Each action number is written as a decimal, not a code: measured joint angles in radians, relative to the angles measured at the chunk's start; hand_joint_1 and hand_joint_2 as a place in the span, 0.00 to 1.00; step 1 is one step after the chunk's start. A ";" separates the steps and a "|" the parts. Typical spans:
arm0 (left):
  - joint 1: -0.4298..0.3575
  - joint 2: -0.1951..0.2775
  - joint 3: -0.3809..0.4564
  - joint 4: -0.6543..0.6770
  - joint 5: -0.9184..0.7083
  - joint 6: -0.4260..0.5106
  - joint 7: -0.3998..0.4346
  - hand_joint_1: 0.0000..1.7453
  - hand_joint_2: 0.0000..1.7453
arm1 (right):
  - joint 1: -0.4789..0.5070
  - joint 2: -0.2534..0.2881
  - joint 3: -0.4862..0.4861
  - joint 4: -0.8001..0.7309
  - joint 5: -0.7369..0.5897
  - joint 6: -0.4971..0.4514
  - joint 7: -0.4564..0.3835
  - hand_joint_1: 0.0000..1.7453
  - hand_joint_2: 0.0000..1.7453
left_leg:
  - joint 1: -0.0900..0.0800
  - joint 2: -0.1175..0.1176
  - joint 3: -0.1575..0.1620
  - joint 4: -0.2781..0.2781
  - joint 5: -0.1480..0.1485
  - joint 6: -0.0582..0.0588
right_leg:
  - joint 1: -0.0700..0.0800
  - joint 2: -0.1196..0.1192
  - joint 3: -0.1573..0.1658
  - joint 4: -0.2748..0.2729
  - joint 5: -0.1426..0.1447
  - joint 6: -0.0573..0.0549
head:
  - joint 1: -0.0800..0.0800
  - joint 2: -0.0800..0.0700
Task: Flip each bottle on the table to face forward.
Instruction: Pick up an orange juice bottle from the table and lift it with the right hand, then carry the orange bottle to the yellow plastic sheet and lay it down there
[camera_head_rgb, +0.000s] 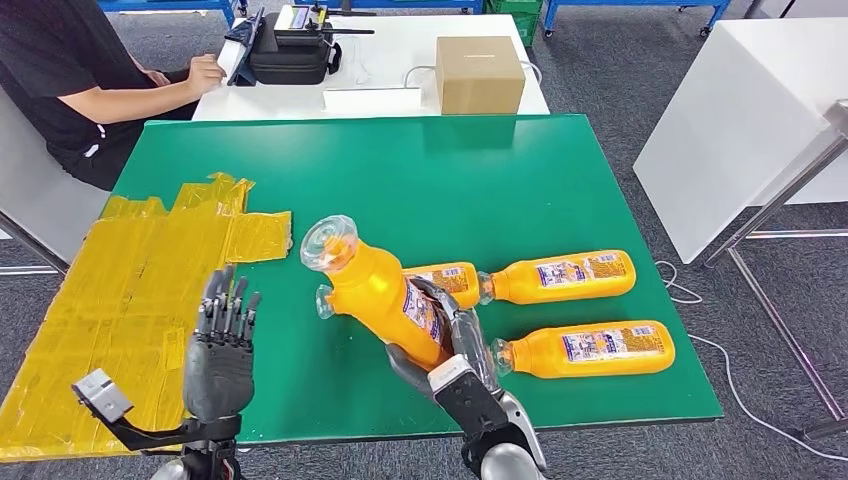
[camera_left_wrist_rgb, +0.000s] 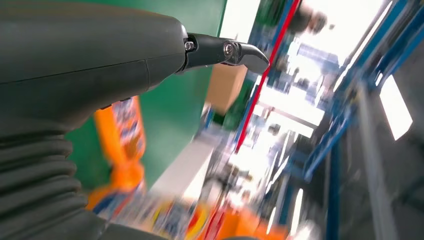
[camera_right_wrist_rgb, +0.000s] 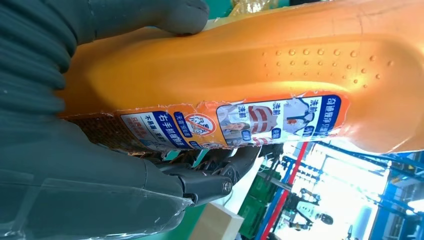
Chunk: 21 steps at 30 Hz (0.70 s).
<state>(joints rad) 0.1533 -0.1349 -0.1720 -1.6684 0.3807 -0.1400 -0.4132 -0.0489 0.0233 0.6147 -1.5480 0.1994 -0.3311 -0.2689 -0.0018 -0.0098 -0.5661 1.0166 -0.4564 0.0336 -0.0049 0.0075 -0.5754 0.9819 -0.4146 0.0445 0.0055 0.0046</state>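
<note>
The held bottle (camera_head_rgb: 385, 295) is off the tabletop (camera_head_rgb: 420, 180), tilted, its long axis running from the right robot hand (camera_head_rgb: 450, 335) up and left to the clear cap. That robot hand grips its lower body, label side toward the fingers. Three more bottles (camera_head_rgb: 585, 348) lie just right of it. The left robot hand (camera_head_rgb: 222, 340) hovers well apart, fingers spread, holding nothing.

Bright, even overhead light with soft shadows; head view sharp, left wrist view heavily motion-blurred and glare-washed.
</note>
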 joint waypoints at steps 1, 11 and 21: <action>0.000 0.006 -0.017 0.002 0.004 -0.016 0.007 0.00 1.00 | -0.009 0.005 0.000 0.007 0.000 0.005 0.001 1.00 1.00 | 0.000 0.000 0.000 0.000 0.000 0.000 | 0.000 0.000 0.000 0.000 0.000 0.000 | 0.000 0.000; -0.009 0.036 -0.082 0.012 0.024 -0.069 0.030 0.00 1.00 | -0.075 0.037 0.017 0.086 0.021 0.045 0.037 1.00 1.00 | 0.000 0.000 0.000 0.000 0.000 0.000 | 0.000 0.000 0.000 0.000 0.000 0.000 | 0.000 0.000; -0.023 0.043 -0.087 0.029 0.024 -0.090 0.035 0.00 1.00 | -0.147 0.067 0.094 0.184 0.054 0.100 0.087 1.00 1.00 | 0.000 -0.001 0.000 0.000 0.000 0.000 | 0.000 0.000 0.000 0.000 0.000 0.000 | 0.000 0.000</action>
<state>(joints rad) 0.1301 -0.0923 -0.2594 -1.6390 0.4051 -0.2299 -0.3784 -0.1962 0.0898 0.7082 -1.3636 0.2533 -0.2312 -0.1817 -0.0016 -0.0104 -0.5663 1.0165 -0.4562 0.0334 -0.0047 0.0075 -0.5755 0.9821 -0.4147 0.0445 0.0056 0.0046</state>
